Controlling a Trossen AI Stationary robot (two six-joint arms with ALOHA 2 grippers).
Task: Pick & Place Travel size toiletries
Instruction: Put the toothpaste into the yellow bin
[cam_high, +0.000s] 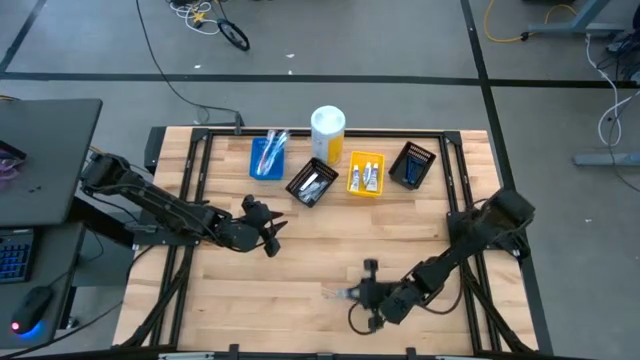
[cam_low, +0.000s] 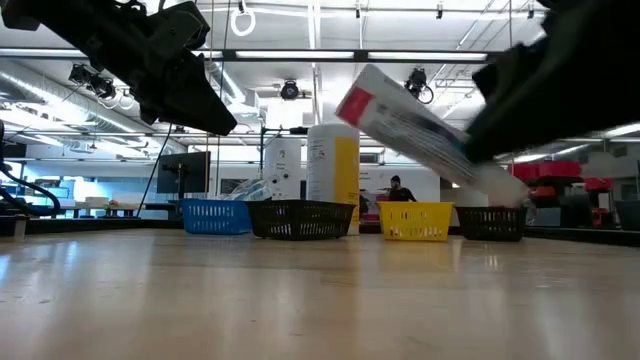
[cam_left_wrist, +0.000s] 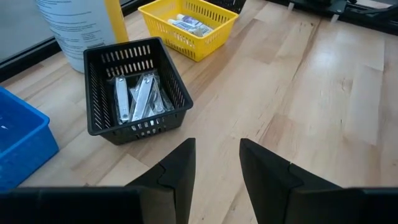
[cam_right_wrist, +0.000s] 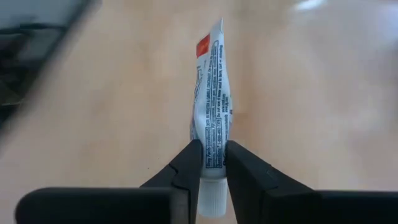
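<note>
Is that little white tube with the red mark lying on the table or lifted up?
Lifted: the right gripper pinches the white tube near its cap, and it hangs tilted above the wooden table.

Blue bin, black bin, yellow bin, cylinder.

A grey floor crossed by dark tape lines surrounds the wooden tabletop, with loose cables lying beyond it. A black desk stands beside the tabletop. Beyond it, ceiling strip lights glow overhead.
</note>
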